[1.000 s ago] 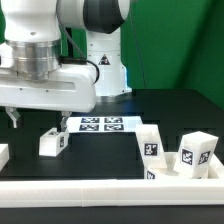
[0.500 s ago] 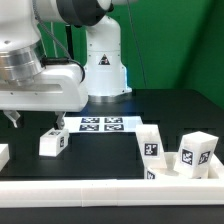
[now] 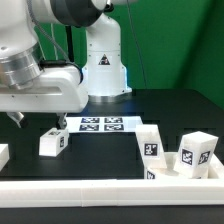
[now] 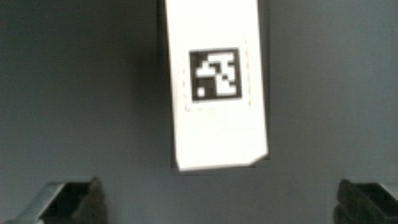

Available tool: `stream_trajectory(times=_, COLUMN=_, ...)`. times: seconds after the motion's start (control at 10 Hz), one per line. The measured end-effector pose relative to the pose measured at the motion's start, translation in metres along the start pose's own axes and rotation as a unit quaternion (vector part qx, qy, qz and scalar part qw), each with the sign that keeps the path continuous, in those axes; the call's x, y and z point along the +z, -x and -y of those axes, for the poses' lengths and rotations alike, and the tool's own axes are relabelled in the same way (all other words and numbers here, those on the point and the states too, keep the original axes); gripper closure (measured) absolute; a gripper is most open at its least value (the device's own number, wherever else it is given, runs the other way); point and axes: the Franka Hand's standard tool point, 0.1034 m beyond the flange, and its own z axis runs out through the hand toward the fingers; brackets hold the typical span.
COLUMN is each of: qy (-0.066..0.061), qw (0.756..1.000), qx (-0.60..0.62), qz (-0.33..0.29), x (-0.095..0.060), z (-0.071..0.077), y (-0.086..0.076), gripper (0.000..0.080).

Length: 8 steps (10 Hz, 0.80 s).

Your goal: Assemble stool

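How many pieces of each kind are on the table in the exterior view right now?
White plastic block legs with black-and-white square tags: 3
Low white tagged part by the rail, likely the round seat: 1
Flat white marker board: 1
Long white border rail: 1
White piece cut off at the exterior view's left edge: 1
Total: 7

Robotics lab bench. A black table point(image 3: 175, 105) edged by a white rail point(image 3: 90, 187), green backdrop point(image 3: 175, 40) behind. Fixed white arm base point(image 3: 104, 62), the marker board point(image 3: 100, 124) lying flat, printed square tags on loose white blocks point(image 3: 52, 143).
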Motion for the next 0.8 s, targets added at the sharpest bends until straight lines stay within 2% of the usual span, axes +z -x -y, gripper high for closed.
stream_trajectory(times=0.2, qy=-0.005, qw=0.999, qx=-0.001, qz=0.053, x=0.002, z=0.001, y=-0.004, gripper=0.0151)
stream_trajectory(times=0.4, qy=-0.014, qw=0.992, qx=0.002, qz=0.123, x=0.006, z=0.000, y=0.003, gripper=0.0151)
stream_trajectory(times=0.6, qy=-0.018, qw=0.981, qx=0.007, qz=0.191, x=0.012, z=-0.006, y=0.004, gripper=0.0151)
stream_trajectory(times=0.7, qy=-0.011, qw=0.979, qx=0.014, qz=0.204, x=0.015, z=-0.008, y=-0.003, gripper=0.0151)
stream_trajectory(times=0.8, qy=-0.005, qw=0.970, qx=0.025, qz=0.241, x=0.016, z=-0.009, y=0.002, gripper=0.0151)
